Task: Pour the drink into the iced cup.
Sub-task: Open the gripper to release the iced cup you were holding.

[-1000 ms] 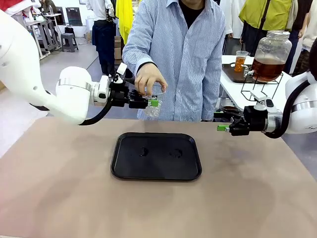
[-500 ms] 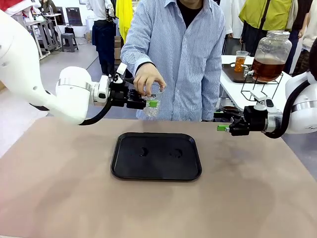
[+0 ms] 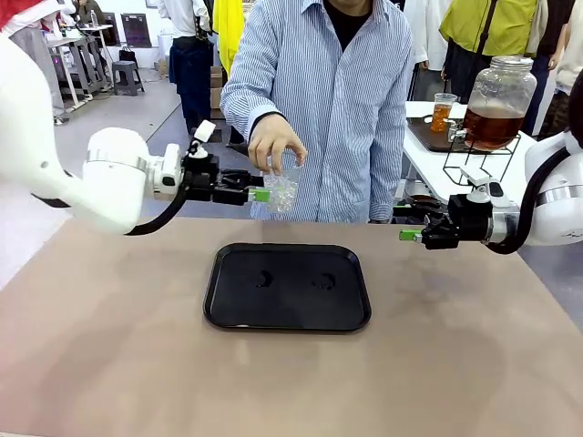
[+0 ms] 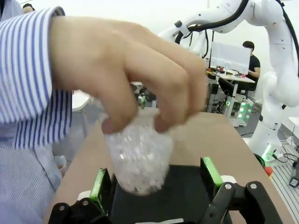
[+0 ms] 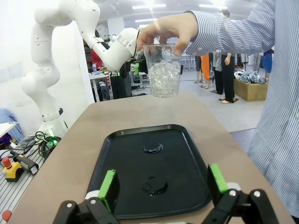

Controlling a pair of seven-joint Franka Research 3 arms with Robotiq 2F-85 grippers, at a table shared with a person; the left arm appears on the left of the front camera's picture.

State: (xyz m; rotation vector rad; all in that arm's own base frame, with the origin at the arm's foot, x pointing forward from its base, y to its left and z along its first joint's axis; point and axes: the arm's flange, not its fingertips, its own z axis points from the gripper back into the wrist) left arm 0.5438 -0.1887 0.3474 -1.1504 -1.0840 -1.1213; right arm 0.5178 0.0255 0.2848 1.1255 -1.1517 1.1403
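A person's hand [image 3: 273, 146] holds the clear iced cup [image 3: 282, 189] from above, in the air over the far edge of the black tray [image 3: 228, 300]. My left gripper [image 3: 258, 189] is open just left of the cup. In the left wrist view the iced cup [image 4: 140, 158] hangs just beyond my left gripper [image 4: 155, 178], whose green pads [image 4: 99, 184] stand wide on either side without clamping it. My right gripper [image 3: 410, 235] is open and empty, right of the tray. The amber drink fills a big glass jar [image 3: 496, 123] on a side table at the back right.
The tray [image 5: 126, 186] has two small wet patches [image 5: 153, 148] on it. A small cup of amber liquid [image 3: 442, 114] stands on a dark tray beside the jar. The person in a striped shirt [image 3: 346, 100] stands at the table's far edge.
My left gripper has opened off the iced cup and drawn back to the left. The cup stays in the person's hand. The right arm has not moved.
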